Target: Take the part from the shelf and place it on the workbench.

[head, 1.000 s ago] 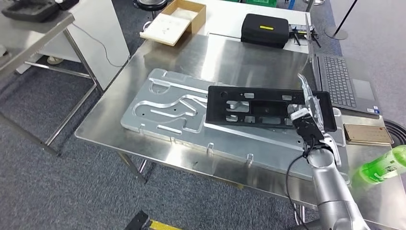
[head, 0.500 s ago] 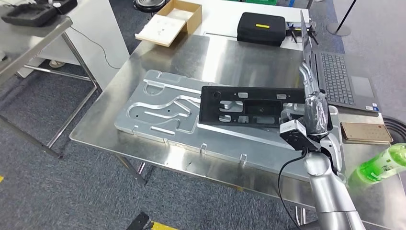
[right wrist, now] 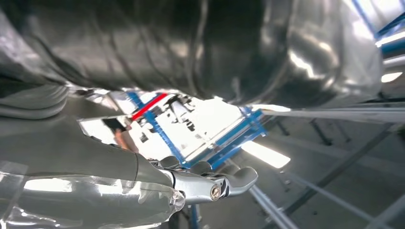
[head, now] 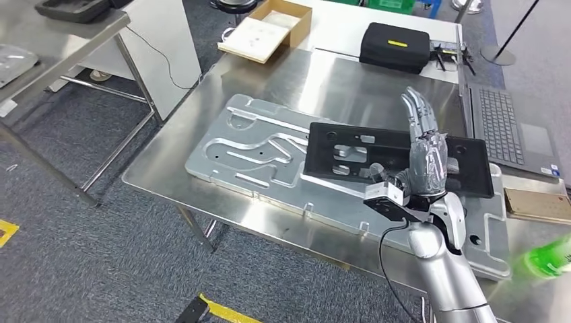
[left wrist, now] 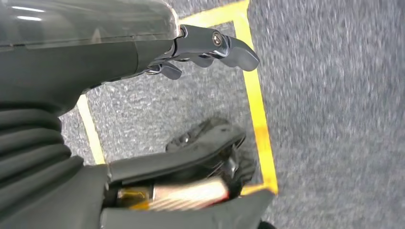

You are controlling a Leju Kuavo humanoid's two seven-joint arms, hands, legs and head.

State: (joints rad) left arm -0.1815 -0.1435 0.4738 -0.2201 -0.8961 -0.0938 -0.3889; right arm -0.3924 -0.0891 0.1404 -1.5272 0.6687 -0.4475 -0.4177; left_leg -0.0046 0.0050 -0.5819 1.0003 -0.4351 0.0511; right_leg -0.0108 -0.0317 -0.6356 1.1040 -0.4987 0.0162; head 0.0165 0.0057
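Grey carpet (head: 101,222) surrounds the steel workbench (head: 337,81) that we look down on from the head view. On that workbench we see the task's thing, a black part (head: 350,153), a flat rectangular frame with cut-outs, lying on top of a silver machined plate (head: 249,145); its left end covers the plate's middle and its right end reaches toward the table's right side. Our right hand (head: 424,151) stands above the part's right half, palm upright and fingers (head: 419,111) stretched straight and pointing away from us, holding nothing. We cannot tell from this angle whether the heel of the hand touches the part. In the right wrist view the same hand (right wrist: 210,183) looks up at ceiling lights and blue beams, its fingers extended and nothing between them.

Our left hand (left wrist: 191,47) appears in the left wrist view, hanging over carpet (left wrist: 334,119) crossed by yellow floor tape (left wrist: 258,109); its fingers are loosely curled and hold nothing.

Farther out on the workbench we see a black case (head: 397,47) at the far edge, an open cardboard box (head: 269,30) at the far left corner, a laptop (head: 512,131) on the right, and a brown flat object (head: 539,205) just beside the plate's right end. A blurred green bottle (head: 549,259) sits at the near right edge. A second steel table (head: 40,47) stands off to the left.
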